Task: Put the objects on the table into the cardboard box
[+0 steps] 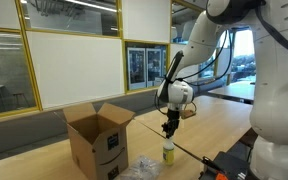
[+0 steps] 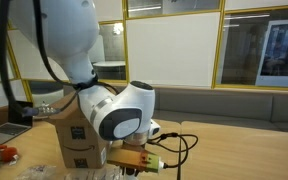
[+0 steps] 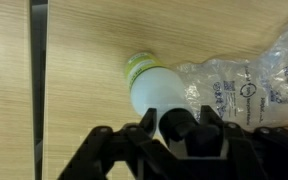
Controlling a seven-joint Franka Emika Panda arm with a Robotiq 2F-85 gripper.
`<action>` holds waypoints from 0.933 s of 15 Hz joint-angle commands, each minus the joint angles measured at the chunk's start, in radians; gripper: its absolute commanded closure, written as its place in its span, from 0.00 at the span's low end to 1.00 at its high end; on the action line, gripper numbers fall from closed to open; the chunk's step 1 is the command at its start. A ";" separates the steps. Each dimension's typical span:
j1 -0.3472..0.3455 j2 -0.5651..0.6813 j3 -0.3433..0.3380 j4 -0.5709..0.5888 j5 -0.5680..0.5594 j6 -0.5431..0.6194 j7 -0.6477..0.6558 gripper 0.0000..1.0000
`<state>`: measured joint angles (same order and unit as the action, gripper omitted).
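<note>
A small bottle (image 1: 169, 152), white with a yellow-green end, stands on the wooden table. It also shows in the wrist view (image 3: 152, 85), just ahead of the jaws. My gripper (image 1: 170, 127) hangs right above the bottle, partly shut, and is closing on its top; its fingers show in the wrist view (image 3: 179, 120). A crumpled clear plastic bag (image 3: 246, 80) lies against the bottle, and it also shows in an exterior view (image 1: 139, 168). The open cardboard box (image 1: 97, 140) stands beside the bag and shows in both exterior views (image 2: 74, 135).
A dark gap (image 3: 39, 80) runs across the tabletop beside the bottle. Black equipment with cables (image 1: 224, 163) sits at the table's near edge. The arm's large wrist (image 2: 119, 112) blocks much of an exterior view. Glass office walls stand behind.
</note>
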<state>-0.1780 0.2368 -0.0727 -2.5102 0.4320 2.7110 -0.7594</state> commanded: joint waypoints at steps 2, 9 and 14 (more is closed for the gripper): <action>-0.028 0.000 0.020 0.013 -0.063 -0.008 0.058 0.80; 0.009 -0.119 -0.065 0.065 -0.381 -0.195 0.459 0.79; 0.013 -0.212 -0.063 0.157 -0.438 -0.413 0.605 0.79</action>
<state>-0.1833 0.1085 -0.1274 -2.4036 0.0323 2.4200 -0.2417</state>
